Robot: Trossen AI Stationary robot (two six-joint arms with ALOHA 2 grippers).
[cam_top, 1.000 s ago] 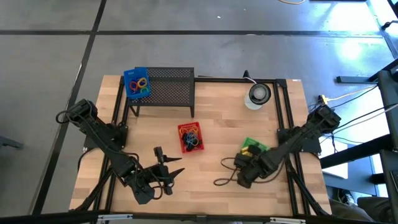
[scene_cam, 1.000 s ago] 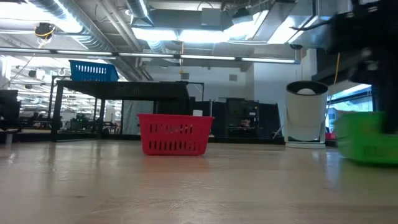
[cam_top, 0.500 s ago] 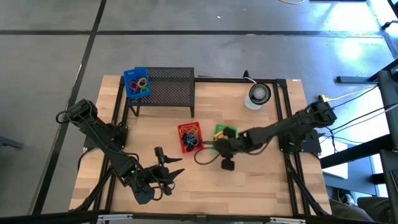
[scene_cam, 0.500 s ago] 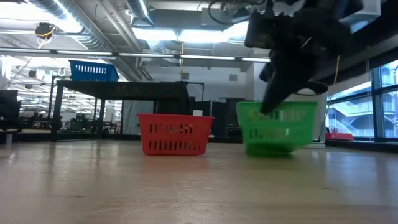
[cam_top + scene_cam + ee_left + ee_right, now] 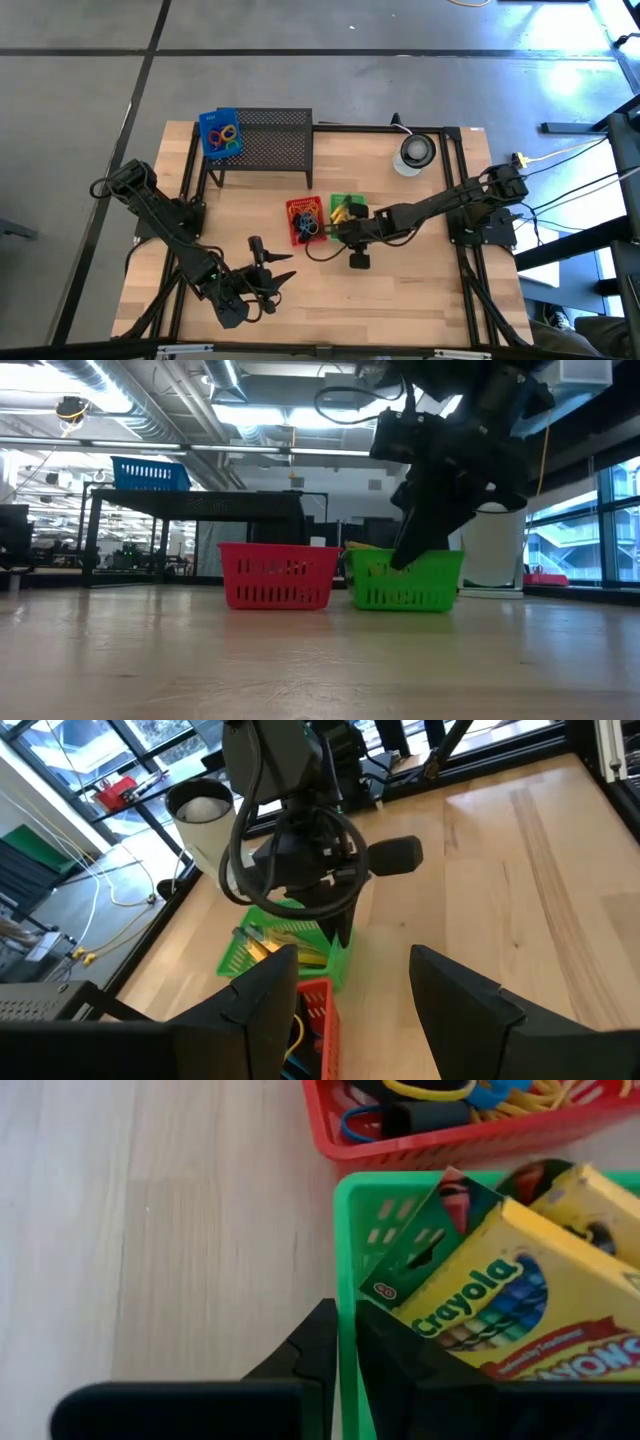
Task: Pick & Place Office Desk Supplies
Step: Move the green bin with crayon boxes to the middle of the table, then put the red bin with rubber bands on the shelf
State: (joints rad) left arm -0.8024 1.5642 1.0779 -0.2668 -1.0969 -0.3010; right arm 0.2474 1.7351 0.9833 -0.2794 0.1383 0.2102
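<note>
A green basket (image 5: 345, 210) (image 5: 405, 582) stands on the table right beside a red basket (image 5: 305, 220) (image 5: 278, 575). Two yellow-green crayon boxes (image 5: 520, 1300) lean tilted inside the green one. Rubber bands (image 5: 500, 1092) and a black clip lie in the red one. My right gripper (image 5: 345, 1320) is shut on the green basket's wall. Near the front edge at the left, my left gripper (image 5: 345, 1000) (image 5: 275, 278) hangs open with nothing between its fingers. My right gripper holds the green basket by the rim of its near wall (image 5: 347, 1280), close to a corner. One finger is inside the basket and one outside. The fingers slant down from the table's right and near side. The basket stands level with its base on the table (image 5: 405, 607).
A blue basket (image 5: 220, 133) with coloured rubber bands sits on the black wire-mesh rack (image 5: 262, 145) at the far left. A white cylinder with a dark top (image 5: 415, 152) stands at the far right. Bare wood lies in front of the two baskets.
My right gripper has carried the green basket from the table's right side toward the left, to right beside the red basket. The basket was tilted on the way and now stands level on the table. The gripper has also turned.
</note>
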